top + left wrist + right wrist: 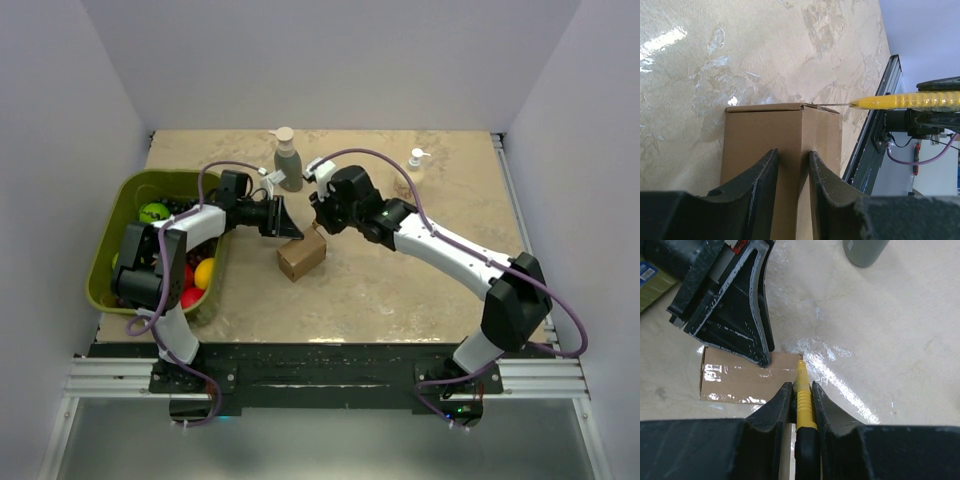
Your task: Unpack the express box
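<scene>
Right jaws hold yellow cutter (801, 390) against express box (302, 257); left jaws touching box.

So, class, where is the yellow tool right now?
Right wrist view: the yellow tool sits clamped in the right pincer, its tip at a top corner of the express box.

The express box (735, 382) is matt brown cardboard with glossy clear tape across its top. The worktop (740, 50) is beige and stone-patterned, smooth and shiny. The left tool (793, 157) and right tool (800, 387) are black plastic, scuffed whitish at the edges. The cutter (905, 101) has a ribbed yellow plastic body and a thin metal blade (832, 104). The bin (128, 198) is green plastic.
</scene>
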Motion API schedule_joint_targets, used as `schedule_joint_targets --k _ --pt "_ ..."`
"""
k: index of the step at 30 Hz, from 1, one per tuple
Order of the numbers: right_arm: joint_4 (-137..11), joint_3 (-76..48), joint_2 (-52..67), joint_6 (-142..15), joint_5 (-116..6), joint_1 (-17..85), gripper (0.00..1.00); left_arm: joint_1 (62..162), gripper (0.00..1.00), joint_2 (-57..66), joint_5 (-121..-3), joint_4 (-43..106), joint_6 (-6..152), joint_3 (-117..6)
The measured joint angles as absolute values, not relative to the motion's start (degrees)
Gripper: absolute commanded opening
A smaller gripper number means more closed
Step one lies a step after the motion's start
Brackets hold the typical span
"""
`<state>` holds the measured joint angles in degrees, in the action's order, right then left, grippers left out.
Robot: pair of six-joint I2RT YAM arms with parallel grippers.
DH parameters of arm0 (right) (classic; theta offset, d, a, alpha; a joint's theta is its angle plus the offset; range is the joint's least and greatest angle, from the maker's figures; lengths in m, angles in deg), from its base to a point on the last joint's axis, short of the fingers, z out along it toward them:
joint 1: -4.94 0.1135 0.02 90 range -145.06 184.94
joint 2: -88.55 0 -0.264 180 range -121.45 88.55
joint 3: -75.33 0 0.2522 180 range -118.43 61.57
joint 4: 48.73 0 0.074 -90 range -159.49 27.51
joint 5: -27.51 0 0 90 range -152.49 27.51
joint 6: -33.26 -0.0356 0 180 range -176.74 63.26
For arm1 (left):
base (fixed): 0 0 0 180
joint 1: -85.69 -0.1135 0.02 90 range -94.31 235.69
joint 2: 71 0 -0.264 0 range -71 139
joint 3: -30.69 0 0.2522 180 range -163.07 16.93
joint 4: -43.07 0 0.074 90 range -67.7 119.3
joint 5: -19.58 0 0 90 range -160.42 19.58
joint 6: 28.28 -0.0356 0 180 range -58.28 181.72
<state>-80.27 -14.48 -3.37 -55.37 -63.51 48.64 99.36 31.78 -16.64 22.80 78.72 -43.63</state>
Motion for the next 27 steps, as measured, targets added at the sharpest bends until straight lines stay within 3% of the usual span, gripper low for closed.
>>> schedule_joint_targets --k 27 --pt "-86.1 -10.1 3.1 -55.7 -61.8 47.1 0.0 99.7 0.22 33.9 -16.4 22.1 78.7 -46.5"
